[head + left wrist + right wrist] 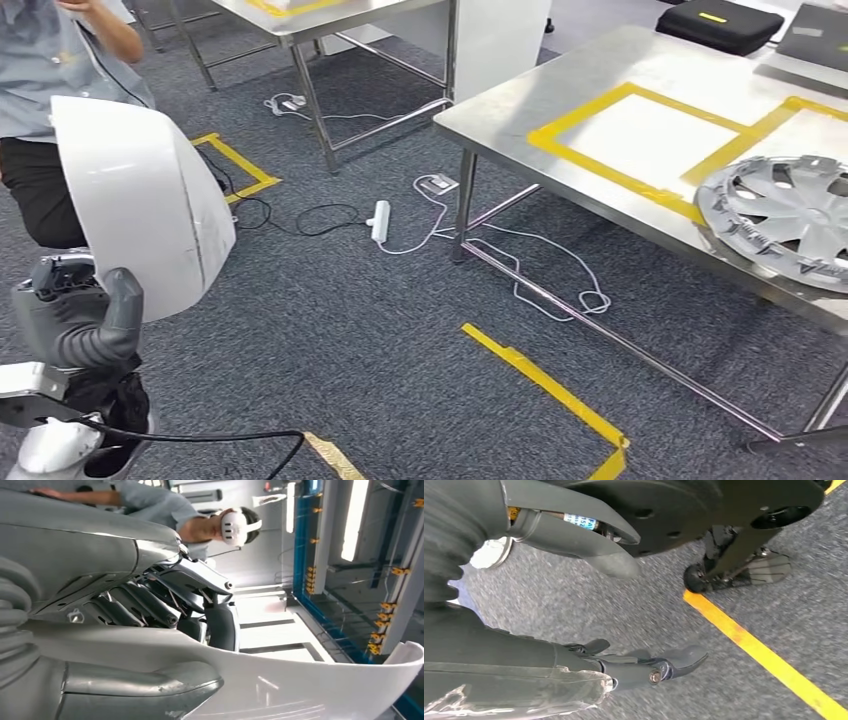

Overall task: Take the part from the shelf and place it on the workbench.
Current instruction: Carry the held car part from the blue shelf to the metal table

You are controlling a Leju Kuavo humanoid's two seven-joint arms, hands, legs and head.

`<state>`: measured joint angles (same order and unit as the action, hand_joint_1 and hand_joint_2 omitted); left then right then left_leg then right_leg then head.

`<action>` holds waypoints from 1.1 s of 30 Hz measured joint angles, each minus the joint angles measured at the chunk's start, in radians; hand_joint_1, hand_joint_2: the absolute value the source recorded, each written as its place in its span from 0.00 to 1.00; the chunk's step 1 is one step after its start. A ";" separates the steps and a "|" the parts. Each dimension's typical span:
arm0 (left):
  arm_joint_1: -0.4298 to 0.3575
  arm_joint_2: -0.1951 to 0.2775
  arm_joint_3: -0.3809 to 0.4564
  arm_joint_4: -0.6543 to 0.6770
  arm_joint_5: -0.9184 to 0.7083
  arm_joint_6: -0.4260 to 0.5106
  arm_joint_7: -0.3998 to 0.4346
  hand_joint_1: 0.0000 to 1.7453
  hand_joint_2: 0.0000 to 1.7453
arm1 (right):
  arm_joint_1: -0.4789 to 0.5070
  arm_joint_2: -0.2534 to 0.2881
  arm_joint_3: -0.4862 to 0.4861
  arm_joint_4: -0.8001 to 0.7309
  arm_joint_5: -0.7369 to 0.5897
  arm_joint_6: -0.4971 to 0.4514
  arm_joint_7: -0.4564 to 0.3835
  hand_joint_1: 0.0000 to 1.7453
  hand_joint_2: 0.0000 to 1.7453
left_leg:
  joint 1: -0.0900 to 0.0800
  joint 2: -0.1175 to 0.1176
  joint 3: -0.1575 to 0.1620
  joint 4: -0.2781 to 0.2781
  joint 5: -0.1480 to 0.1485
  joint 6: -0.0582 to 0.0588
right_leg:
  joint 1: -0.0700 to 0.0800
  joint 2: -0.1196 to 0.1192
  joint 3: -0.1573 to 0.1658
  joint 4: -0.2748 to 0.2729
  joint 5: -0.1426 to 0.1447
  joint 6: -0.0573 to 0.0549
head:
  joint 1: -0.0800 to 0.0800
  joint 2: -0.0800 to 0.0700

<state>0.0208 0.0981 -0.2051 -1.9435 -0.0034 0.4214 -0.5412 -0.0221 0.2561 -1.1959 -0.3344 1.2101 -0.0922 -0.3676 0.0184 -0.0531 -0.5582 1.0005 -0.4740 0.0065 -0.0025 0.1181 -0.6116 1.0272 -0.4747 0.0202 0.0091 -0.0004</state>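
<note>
The left hand [95,325] grips the white part [145,205] at its lower edge, holding it upright at the near left, well apart from the workbench [520,105] at the right. The right hand [644,667] hangs over carpet, fingers loosely spread, holding nothing. Carry the part level, and set it inside the taped square [645,140], beside the hubcap [785,215], not on it.

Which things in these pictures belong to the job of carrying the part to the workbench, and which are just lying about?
Belong to the job:
- white curved part
- left hand holding it
- steel workbench

Just lying about:
- silver wheel cover
- white power strip
- black case
- floor tape
</note>
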 joint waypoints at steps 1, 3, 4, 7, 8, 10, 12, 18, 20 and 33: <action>0.003 0.000 0.001 -0.001 -0.001 0.000 -0.001 1.00 1.00 | -0.001 -0.002 0.000 0.003 0.000 -0.001 -0.001 0.00 1.00 | 0.001 0.015 0.001 -0.004 0.002 0.005 | 0.002 -0.028 -0.020 0.037 -0.023 0.003 | 0.005 0.000; 0.010 0.000 0.002 -0.002 -0.002 0.000 -0.003 1.00 1.00 | -0.005 -0.008 0.000 0.008 0.001 -0.001 -0.002 0.00 1.00 | -0.003 0.047 0.001 -0.005 0.002 0.010 | 0.002 -0.087 -0.077 0.163 -0.087 0.008 | 0.012 0.000; 0.012 -0.001 0.003 -0.002 -0.002 -0.001 -0.003 1.00 1.00 | -0.006 -0.010 0.000 0.010 0.001 -0.001 -0.002 0.00 1.00 | -0.004 0.063 0.001 -0.005 0.002 0.011 | 0.001 -0.099 -0.105 0.223 -0.110 0.011 | 0.012 0.000; 0.014 -0.001 0.003 -0.002 -0.003 -0.002 -0.003 1.00 1.00 | -0.006 -0.016 0.000 0.016 0.001 -0.001 -0.004 0.00 1.00 | -0.005 0.105 0.002 -0.005 -0.001 0.010 | -0.001 -0.117 -0.089 0.204 -0.077 0.014 | 0.012 0.000; 0.014 -0.001 0.003 -0.002 -0.003 -0.002 -0.003 1.00 1.00 | -0.006 -0.018 0.000 0.017 0.001 -0.001 -0.005 0.00 1.00 | -0.006 0.116 0.004 -0.004 -0.002 0.008 | 0.000 -0.135 -0.049 0.134 -0.045 0.013 | 0.013 0.000; 0.014 -0.001 0.004 -0.003 -0.006 -0.002 -0.005 1.00 1.00 | -0.008 -0.021 0.000 0.021 0.002 -0.001 -0.007 0.00 1.00 | -0.012 0.135 0.007 -0.002 -0.007 0.000 | 0.005 -0.174 0.021 0.010 -0.010 0.006 | 0.012 0.000; 0.015 -0.001 0.004 -0.004 -0.008 -0.003 -0.007 1.00 1.00 | -0.011 -0.022 0.001 0.024 0.003 -0.001 -0.009 0.00 1.00 | -0.017 0.152 0.009 0.000 -0.009 -0.008 | 0.010 -0.180 0.038 -0.023 -0.008 -0.004 | 0.011 0.000; 0.016 -0.002 0.004 -0.004 -0.005 -0.012 -0.010 1.00 1.00 | -0.010 -0.022 0.001 0.029 0.003 -0.002 -0.011 0.00 1.00 | -0.006 0.075 -0.057 0.169 -0.117 -0.032 | 0.001 -0.114 0.038 -0.027 0.005 -0.032 | 0.001 0.000; 0.018 -0.002 0.004 -0.004 -0.004 -0.013 -0.010 1.00 1.00 | -0.010 -0.023 0.001 0.031 0.003 -0.002 -0.011 0.00 1.00 | -0.006 0.065 -0.109 0.274 -0.151 -0.032 | 0.002 -0.088 0.038 -0.027 0.006 -0.034 | -0.001 0.000; 0.014 -0.010 0.004 -0.004 -0.008 -0.011 -0.011 1.00 1.00 | -0.010 -0.026 0.001 0.037 0.003 -0.002 -0.014 0.00 1.00 | -0.001 0.045 -0.002 0.004 -0.006 0.016 | 0.003 -0.091 -0.067 0.135 -0.074 0.013 | 0.014 0.000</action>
<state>0.0351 0.0878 -0.2016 -1.9474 -0.0116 0.4108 -0.5521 -0.0321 0.2298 -1.1951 -0.2969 1.2134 -0.0942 -0.3817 0.0177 -0.0083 -0.5599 1.0040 -0.4801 0.0225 0.0002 0.0276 -0.6786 1.1623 -0.5483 0.0332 0.0227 -0.0004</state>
